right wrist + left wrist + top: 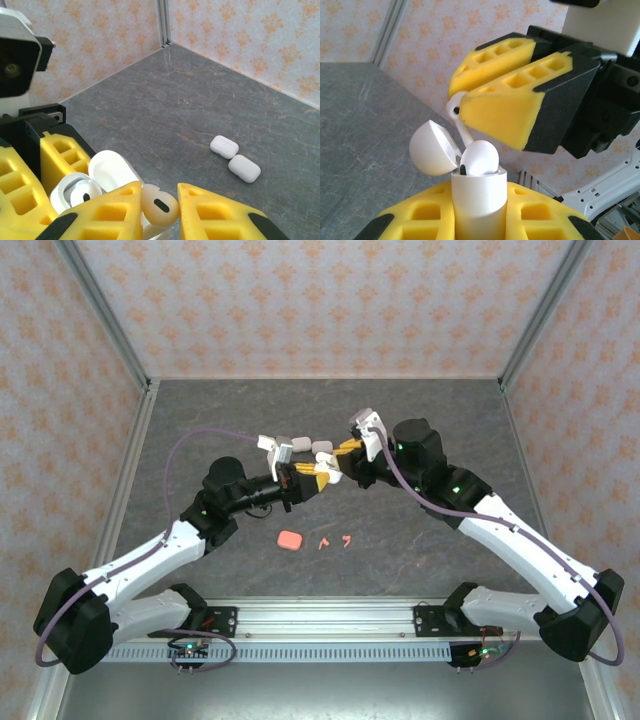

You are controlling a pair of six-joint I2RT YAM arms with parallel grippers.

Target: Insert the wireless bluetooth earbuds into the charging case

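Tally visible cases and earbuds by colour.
Closed white cases: 2
Open white case: 1, in left claw
Pink case: 1
White earbuds: 2, one seated, one in right claw
Pink earbuds: 2
Total: 8

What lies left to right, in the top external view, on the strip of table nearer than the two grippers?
Coral-pink rounded plastic case → tiny coral-pink hook-shaped earbud → second coral-pink earbud.
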